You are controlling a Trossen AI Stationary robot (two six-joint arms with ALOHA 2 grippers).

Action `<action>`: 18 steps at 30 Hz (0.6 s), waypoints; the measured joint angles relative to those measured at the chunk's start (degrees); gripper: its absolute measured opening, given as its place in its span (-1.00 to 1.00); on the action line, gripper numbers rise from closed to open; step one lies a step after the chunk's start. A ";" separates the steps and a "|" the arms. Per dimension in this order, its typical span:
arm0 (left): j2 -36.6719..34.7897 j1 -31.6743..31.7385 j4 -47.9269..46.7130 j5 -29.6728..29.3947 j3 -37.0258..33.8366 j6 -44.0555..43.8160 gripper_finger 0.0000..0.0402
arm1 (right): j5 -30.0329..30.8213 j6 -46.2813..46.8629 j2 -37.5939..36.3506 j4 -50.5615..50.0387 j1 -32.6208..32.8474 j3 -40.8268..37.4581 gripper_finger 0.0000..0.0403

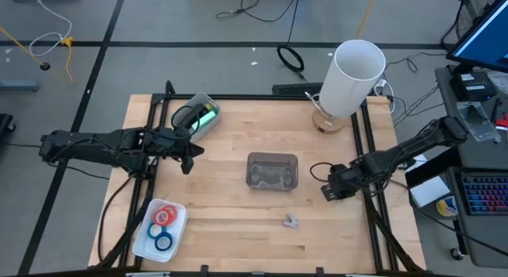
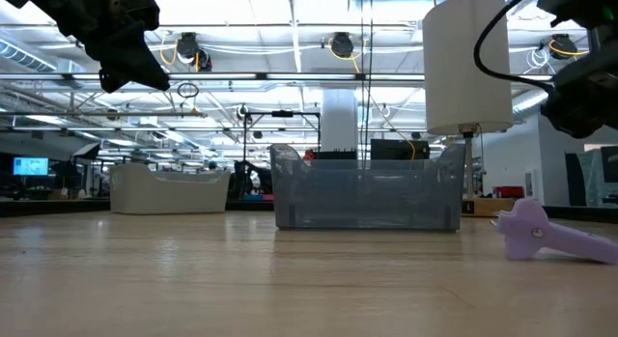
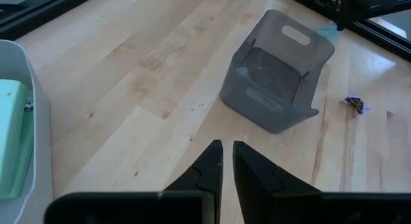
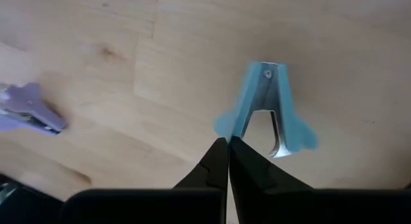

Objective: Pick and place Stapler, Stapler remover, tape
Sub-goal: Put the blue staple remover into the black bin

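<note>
Right wrist view: blue staple remover (image 4: 264, 108) flat on bench (image 4: 192, 44), just ahead of right gripper (image 4: 228, 147), jaws together, nothing held. Purple staple remover (image 4: 29, 108) nearby. Mint-green stapler (image 1: 208, 116) in far-left tray (image 1: 198, 128). Tape rolls (image 1: 163, 225) in near-left tray (image 1: 178, 213). Grey bin (image 1: 272, 171) at centre. Left gripper (image 1: 189, 156) raised, jaws nearly together, empty.

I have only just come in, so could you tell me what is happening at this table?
Nothing is being held. The right gripper, fingers shut, hovers over a blue staple remover near the table's right edge. The left gripper, almost shut, hangs near the tray holding the green stapler. The grey bin in the middle looks empty; a purple remover lies nearby.
</note>
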 joint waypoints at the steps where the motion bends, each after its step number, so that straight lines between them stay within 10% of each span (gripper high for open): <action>1: 0.00 0.01 0.00 0.00 0.00 0.00 -0.81 | 0.00 0.27 -0.35 0.20 0.00 0.00 -1.00; 18: -0.01 -0.01 0.02 0.01 0.00 0.00 -0.81 | 2.93 0.39 -2.71 3.15 -0.09 0.02 -1.00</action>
